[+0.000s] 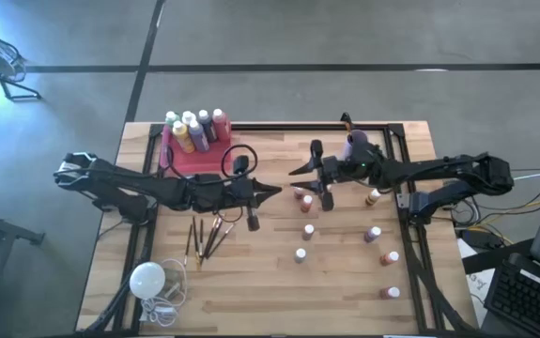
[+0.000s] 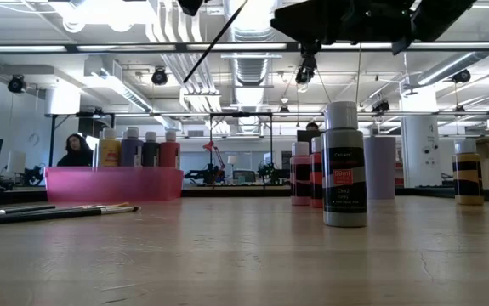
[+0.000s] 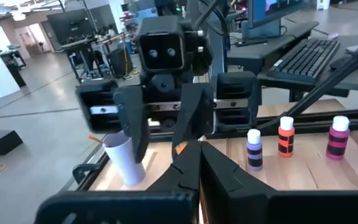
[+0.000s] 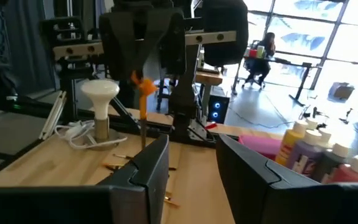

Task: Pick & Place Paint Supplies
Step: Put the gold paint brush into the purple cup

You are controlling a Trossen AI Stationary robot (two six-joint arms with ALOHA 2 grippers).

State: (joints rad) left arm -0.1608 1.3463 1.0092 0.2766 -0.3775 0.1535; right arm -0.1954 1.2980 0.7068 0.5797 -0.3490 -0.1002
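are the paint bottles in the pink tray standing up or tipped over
Standing upright: the white-capped paint bottles stand side by side in the shallow pink plastic tray, caps up; the high view shows their caps from above.

Tray (image 1: 177, 160) holding bottles (image 1: 194, 128) at eleven o'clock, brushes (image 1: 204, 237) at seven, small bottles (image 1: 375, 234) toward four o'clock.

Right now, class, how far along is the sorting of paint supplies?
Done: several tall bottles stand in the pink tray. In hand: the left gripper grips a paintbrush; the right gripper is open. Left: small bottles and brushes on the table.
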